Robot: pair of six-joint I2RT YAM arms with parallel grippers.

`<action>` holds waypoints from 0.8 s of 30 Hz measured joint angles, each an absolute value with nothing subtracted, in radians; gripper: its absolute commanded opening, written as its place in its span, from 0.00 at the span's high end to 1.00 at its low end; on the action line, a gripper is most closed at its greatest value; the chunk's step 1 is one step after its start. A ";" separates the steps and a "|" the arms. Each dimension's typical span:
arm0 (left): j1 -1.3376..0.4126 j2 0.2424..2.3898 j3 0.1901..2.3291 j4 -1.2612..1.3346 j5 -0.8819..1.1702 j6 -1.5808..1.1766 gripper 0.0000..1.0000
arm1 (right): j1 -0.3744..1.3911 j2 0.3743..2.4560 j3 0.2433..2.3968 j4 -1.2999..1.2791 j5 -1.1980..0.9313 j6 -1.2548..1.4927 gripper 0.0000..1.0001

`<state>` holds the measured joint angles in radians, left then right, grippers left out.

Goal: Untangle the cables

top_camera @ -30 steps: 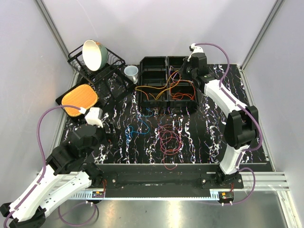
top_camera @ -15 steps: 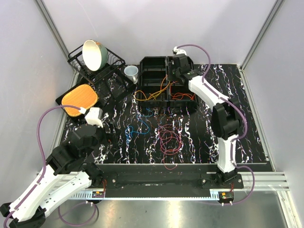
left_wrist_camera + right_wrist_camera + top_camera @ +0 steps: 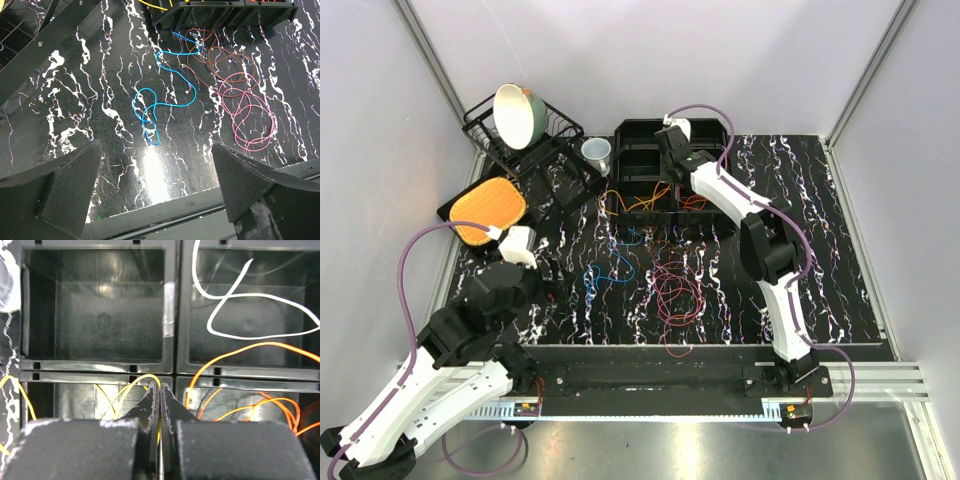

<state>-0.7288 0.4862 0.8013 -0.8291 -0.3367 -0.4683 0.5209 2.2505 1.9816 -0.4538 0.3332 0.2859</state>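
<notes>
Swinging leftward over bins (image 3: 640,150), right jaws pinch yellow cable (image 3: 137,377); left jaws apart.

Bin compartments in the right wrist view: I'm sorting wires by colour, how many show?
4: upper left compartment; upper right compartment, with a white wire; lower left compartment, with a yellow wire; lower right compartment, with orange wires. More may lie outside the frame.
</notes>
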 measured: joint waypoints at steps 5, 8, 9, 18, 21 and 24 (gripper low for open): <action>-0.729 0.486 0.801 -0.829 -0.337 -0.468 0.05 | 0.542 2.281 2.000 -0.490 0.336 0.284 0.88; -0.729 0.486 0.801 -0.829 -0.337 -0.468 0.05 | 0.545 2.283 2.006 -0.517 0.332 0.282 0.71; -0.729 0.486 0.801 -0.829 -0.337 -0.468 0.05 | 0.545 2.283 2.009 -0.521 0.332 0.280 0.66; -0.729 0.486 0.801 -0.829 -0.337 -0.468 0.05 | 0.545 2.234 2.010 -0.577 0.339 0.252 0.28; -0.729 0.486 0.801 -0.829 -0.337 -0.468 0.05 | 0.545 2.170 2.018 -0.619 0.340 0.248 0.24; -0.729 0.488 0.801 -0.830 -0.337 -0.468 0.05 | 0.545 2.083 2.025 -0.643 0.339 0.247 0.22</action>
<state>-0.7288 0.4877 0.8013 -0.8295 -0.3370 -0.4683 0.5453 2.0830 2.0247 -0.6430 0.3393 0.2470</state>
